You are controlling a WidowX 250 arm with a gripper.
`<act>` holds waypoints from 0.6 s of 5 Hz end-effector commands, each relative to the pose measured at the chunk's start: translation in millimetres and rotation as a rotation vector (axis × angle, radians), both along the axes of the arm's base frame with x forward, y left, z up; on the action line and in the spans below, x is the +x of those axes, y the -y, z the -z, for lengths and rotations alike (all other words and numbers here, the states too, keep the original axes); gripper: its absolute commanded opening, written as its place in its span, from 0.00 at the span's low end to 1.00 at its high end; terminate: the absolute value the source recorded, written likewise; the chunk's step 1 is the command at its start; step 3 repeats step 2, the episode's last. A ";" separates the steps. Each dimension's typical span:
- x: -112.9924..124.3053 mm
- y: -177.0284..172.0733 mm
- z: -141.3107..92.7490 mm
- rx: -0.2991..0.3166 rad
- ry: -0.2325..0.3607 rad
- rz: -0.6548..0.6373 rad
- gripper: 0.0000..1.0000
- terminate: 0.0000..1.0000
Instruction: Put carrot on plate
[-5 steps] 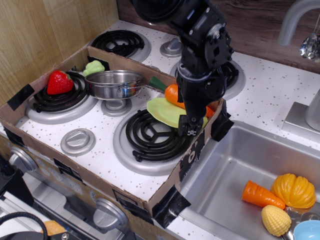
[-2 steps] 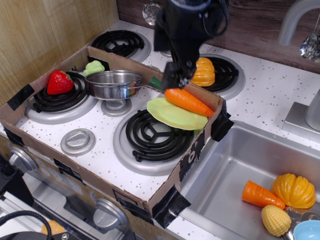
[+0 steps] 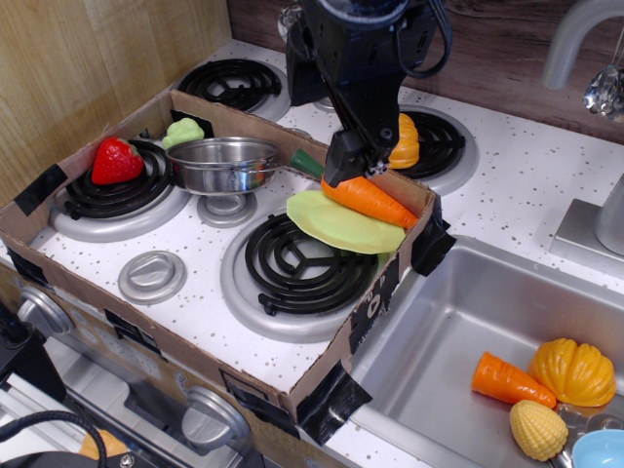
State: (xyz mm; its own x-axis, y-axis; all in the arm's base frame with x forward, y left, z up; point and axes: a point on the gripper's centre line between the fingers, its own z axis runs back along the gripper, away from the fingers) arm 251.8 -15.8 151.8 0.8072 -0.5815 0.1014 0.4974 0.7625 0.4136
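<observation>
The long orange carrot (image 3: 375, 200) with a dark green stem end (image 3: 306, 162) lies slantwise on the back part of the light green plate (image 3: 331, 224). The plate rests tilted on the front right burner, against the cardboard wall. My gripper (image 3: 345, 164) hangs well above the carrot's thick end, clear of it. The black fingers are seen edge-on, so I cannot tell their gap. Nothing hangs from them.
A steel pot (image 3: 222, 162) stands left of the plate, with a strawberry (image 3: 117, 160) and a green vegetable (image 3: 183, 131) further left. An orange pumpkin (image 3: 402, 141) sits behind the arm. The sink (image 3: 439, 331) holds a stubby carrot (image 3: 509, 379), a pumpkin and corn. A cardboard wall (image 3: 390, 278) edges the stove.
The arm rose from low over the plate's front to above the carrot's thick end, then dipped slightly toward it. The carrot, once partly hidden by the arm, now shows almost whole on the plate.
</observation>
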 end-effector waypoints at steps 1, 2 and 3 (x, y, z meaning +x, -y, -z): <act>-13.0 0.5 -4.3 -0.108 0.080 -0.016 1.00 0.00; -13.0 0.5 -4.3 -0.108 0.080 -0.016 1.00 1.00; -13.0 0.5 -4.3 -0.108 0.080 -0.016 1.00 1.00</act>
